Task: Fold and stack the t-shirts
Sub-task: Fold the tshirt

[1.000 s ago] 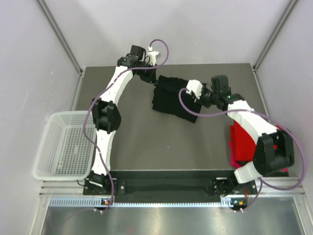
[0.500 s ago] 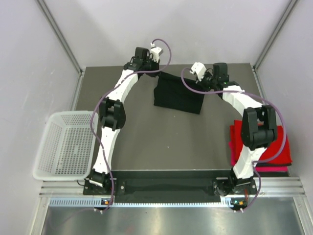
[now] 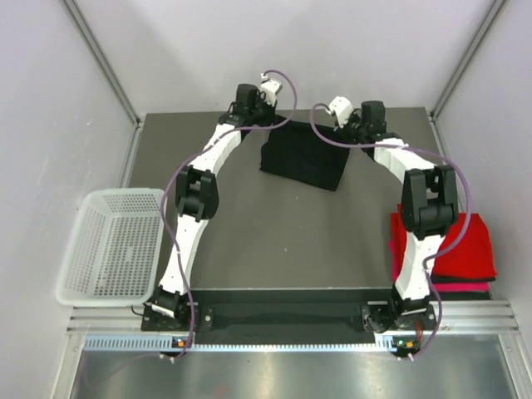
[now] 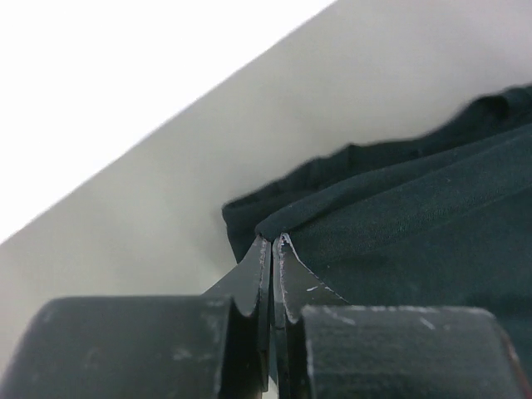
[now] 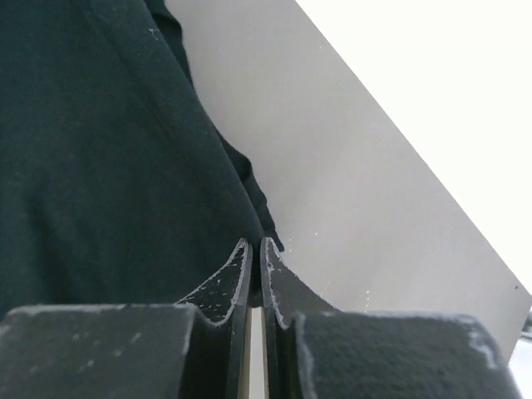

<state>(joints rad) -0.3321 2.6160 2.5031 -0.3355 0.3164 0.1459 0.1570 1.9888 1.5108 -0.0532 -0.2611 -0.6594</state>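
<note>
The black t-shirt (image 3: 303, 162) lies folded into a rough rectangle at the far middle of the table. My left gripper (image 3: 277, 126) is shut on its far left corner; the left wrist view shows the closed tips (image 4: 273, 241) pinching a fold of black cloth (image 4: 416, 224). My right gripper (image 3: 339, 135) is shut on its far right corner; the right wrist view shows the closed tips (image 5: 254, 243) nipping the cloth edge (image 5: 100, 166). A folded red t-shirt (image 3: 449, 241) lies on a magenta one (image 3: 457, 287) at the near right. The light-blue mark is hidden.
A white mesh basket (image 3: 116, 245) hangs off the table's left edge. Both arms reach far back over the grey table (image 3: 274, 241), close to the rear edge and the back wall. The right arm's elbow hangs above the red stack.
Both grippers have moved from over the shirt towards the table's back edge and now hold its far corners. The black shirt has been drawn back.
</note>
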